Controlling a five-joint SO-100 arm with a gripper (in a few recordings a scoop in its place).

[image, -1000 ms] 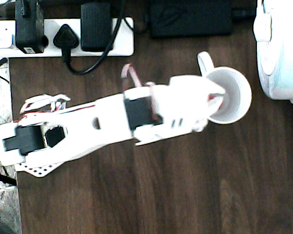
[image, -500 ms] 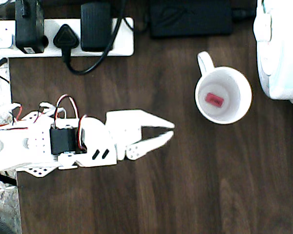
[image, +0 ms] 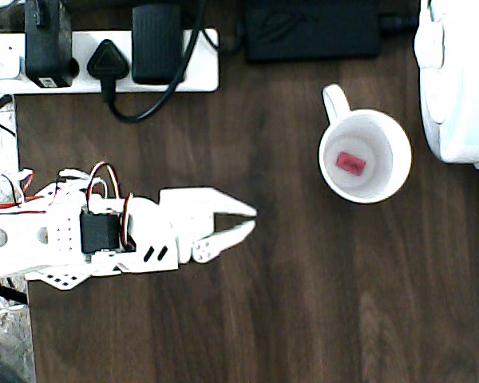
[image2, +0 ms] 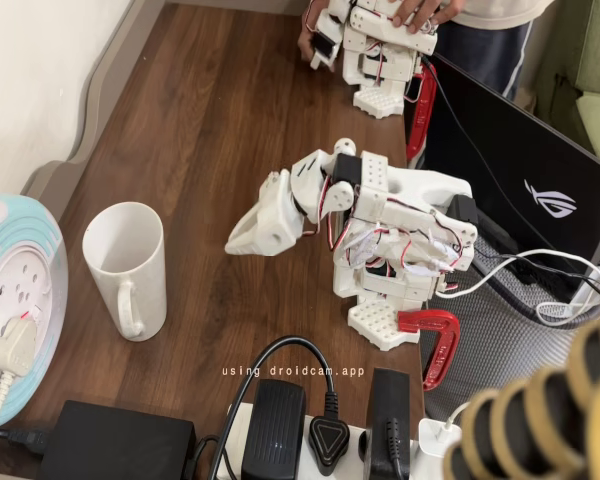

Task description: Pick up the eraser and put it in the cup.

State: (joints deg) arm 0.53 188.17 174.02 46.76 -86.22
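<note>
The pink-red eraser (image: 350,163) lies flat on the bottom of the white cup (image: 387,177), which stands upright at the right of the overhead view with its handle toward the top. In the fixed view the cup (image2: 130,262) stands at the left and its wall hides the eraser. My white gripper (image: 252,220) hovers over bare table well left of the cup, pointing toward it. Its jaws stand a little apart with nothing between them. In the fixed view the gripper (image2: 238,241) hangs low, to the right of the cup.
A white power strip (image: 104,60) with black plugs and a black adapter (image: 311,28) lie along the top edge. A white-and-pale-blue cable reel (image: 455,80) sits right of the cup. A laptop (image2: 520,170) stands behind my base, held by a red clamp (image2: 430,345).
A second ago my gripper was over the cup's mouth. It has let the eraser go into the cup and drawn back left, and the arm has folded toward its base.
</note>
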